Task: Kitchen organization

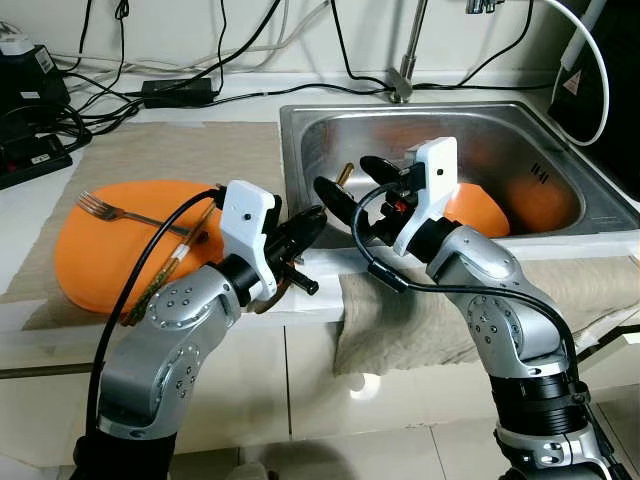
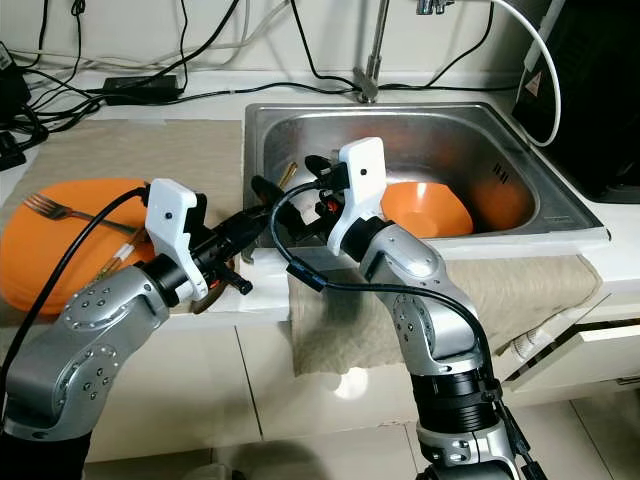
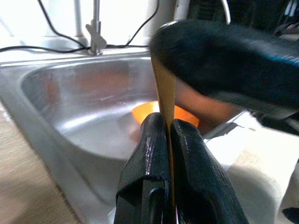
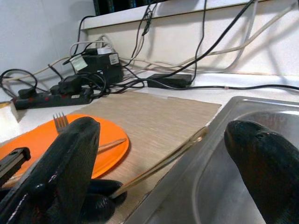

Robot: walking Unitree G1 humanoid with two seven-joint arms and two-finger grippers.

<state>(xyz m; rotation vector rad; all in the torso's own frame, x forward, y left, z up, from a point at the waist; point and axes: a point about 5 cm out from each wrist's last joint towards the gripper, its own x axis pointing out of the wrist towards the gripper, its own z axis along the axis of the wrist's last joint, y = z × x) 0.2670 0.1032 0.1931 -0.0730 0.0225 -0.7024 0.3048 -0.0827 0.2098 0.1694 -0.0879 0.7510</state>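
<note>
My left gripper [image 1: 303, 228] is shut on a gold-coloured spoon at the sink's near left corner, and the spoon's free end points up over the basin. In the left wrist view the spoon's handle rises from between the closed fingertips [image 3: 154, 128]. My right gripper [image 1: 356, 189] is open, with one finger on each side of the spoon's free end; the right wrist view shows the handle [image 4: 163, 163] running between its fingers [image 4: 70, 158]. I cannot tell if they touch it. An orange bowl [image 2: 425, 210] lies in the sink [image 1: 300, 120].
On the counter to the left, an orange plate [image 1: 100, 250] holds a fork [image 1: 110, 210] and another stick-like utensil [image 1: 165, 275]. A beige cloth [image 1: 400, 320] hangs over the counter's front edge. Cables and a power strip [image 1: 30, 160] crowd the back left. The faucet [image 1: 405, 70] stands behind the sink.
</note>
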